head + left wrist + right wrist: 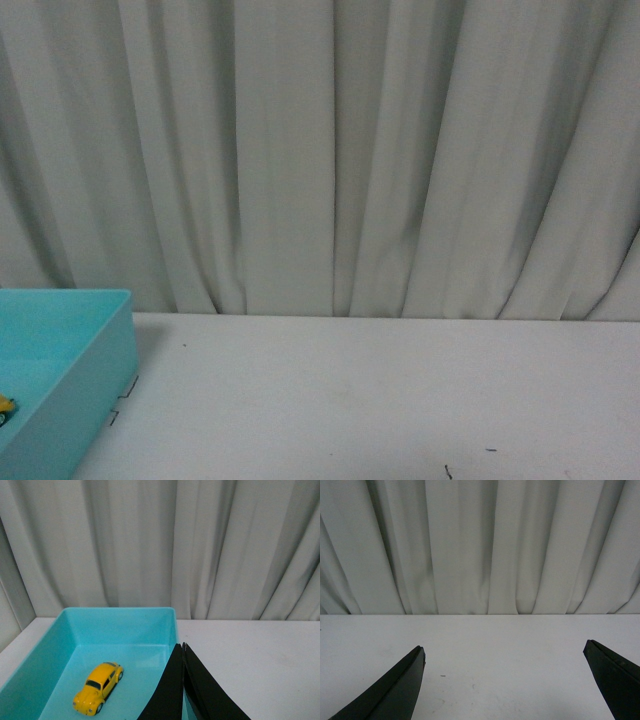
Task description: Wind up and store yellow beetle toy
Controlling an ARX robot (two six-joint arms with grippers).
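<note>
the yellow beetle toy [98, 687] is sitting on its wheels on the floor of a turquoise bin [120, 617], roughly mid-floor and well apart from the walls on every side that shows. in the front view only a sliver of the yellow beetle toy [5, 405] is peeking in at the picture's edge, inside the turquoise bin [100, 380].

the bin is lying at the left part of the white surface [400, 400], with its far wall running close to the surface's back edge and its right wall facing a wide bare stretch. a few small dark specks are marking that stretch. behind the back edge a pale pleated curtain [320, 150] is hanging across the whole width.

the left pincer [183, 652] is hovering over the bin's right wall, its two black fingers [170, 690] pressed together tip to tip with nothing between them, apart from the toy. the right pincer [504, 652] is hanging above the bare white surface [495, 635], its black fingers [395, 690] spread wide apart and holding nothing, with open room ahead up to the curtain [480, 545].
</note>
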